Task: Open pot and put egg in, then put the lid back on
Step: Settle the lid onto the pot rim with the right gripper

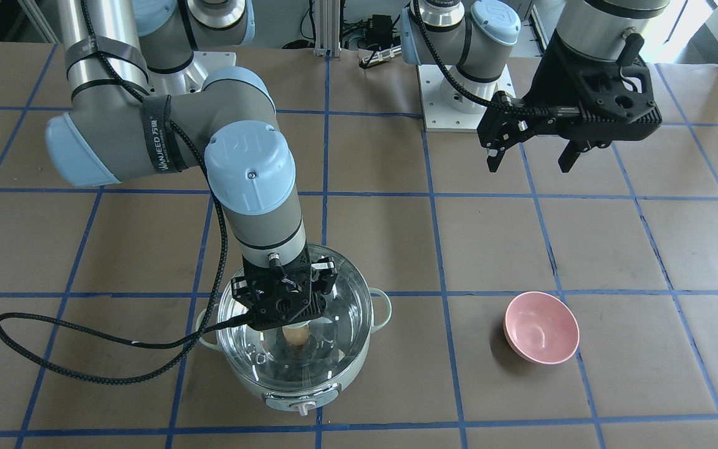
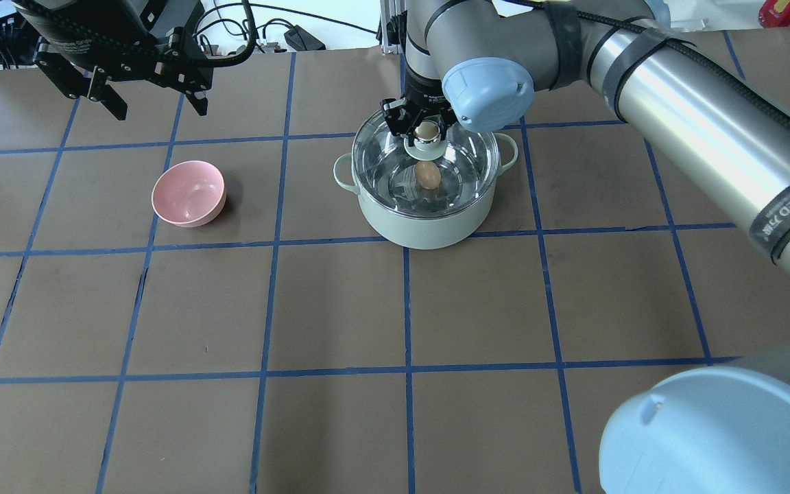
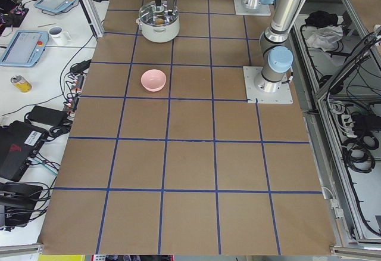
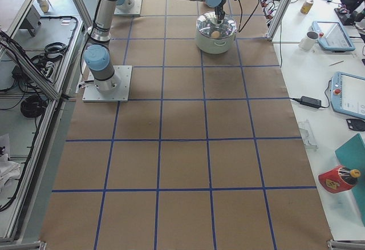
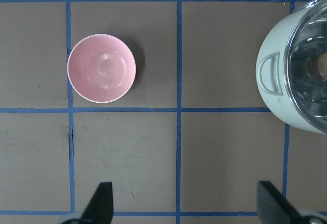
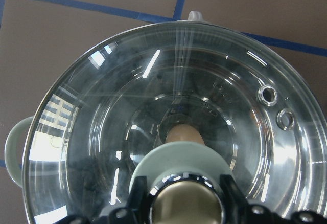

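The pale mint-green pot (image 2: 422, 230) stands on the table with the clear glass lid (image 2: 467, 156) resting on it. The tan egg (image 2: 427, 174) lies on the steel bottom and shows through the glass; the right wrist view also shows the egg (image 6: 184, 133). My right gripper (image 2: 426, 127) reaches straight down over the lid's centre, its fingers (image 6: 137, 203) tight against both sides of the beige-gold knob (image 6: 186, 206). My left gripper (image 1: 530, 163) is open and empty, high above the table near its base, away from the pot (image 5: 273, 75).
An empty pink bowl (image 2: 188, 193) sits on the table on my left side, below the left gripper (image 5: 186, 206) in its wrist view. A black cable (image 1: 85, 349) from the right wrist loops in the air beside it.
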{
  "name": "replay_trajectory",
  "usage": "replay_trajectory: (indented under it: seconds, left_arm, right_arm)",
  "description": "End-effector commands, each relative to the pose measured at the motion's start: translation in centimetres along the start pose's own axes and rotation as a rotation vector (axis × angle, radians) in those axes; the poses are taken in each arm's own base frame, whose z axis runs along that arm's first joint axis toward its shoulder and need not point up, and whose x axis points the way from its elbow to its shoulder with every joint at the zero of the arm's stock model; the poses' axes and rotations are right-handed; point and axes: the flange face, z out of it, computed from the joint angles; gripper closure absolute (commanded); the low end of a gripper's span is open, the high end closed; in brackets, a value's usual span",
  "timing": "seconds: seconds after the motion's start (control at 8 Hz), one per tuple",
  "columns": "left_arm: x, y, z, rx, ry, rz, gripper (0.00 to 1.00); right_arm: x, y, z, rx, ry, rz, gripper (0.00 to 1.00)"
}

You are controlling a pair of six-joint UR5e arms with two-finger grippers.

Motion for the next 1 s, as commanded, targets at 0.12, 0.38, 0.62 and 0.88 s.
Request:
replay_trajectory:
  seconds: [0.12, 0.38, 0.62, 0.88]
  left_arm:
    - [0.02, 0.02, -0.06, 0.002, 0.002, 0.000, 0.00]
    - [0.02, 0.02, -0.06, 0.002, 0.002, 0.000, 0.00]
    - [0.09, 0.03, -0.06, 0.002, 0.001, 0.001, 0.00]
    - [0.09, 0.09, -0.15, 0.004, 0.001, 0.001, 0.00]
  right_arm:
    - [0.00, 0.04, 0.15, -0.003, -0.002, -0.001, 1.00]
    - [0.00, 0.03, 0.14, -0.002, -0.002, -0.002, 1.00]
    - [0.01, 0.03, 0.01, 0.002, -0.001, -0.021, 0.01]
    - [0.50, -0.04, -0.54, 0.011, -0.002, -0.011, 0.00]
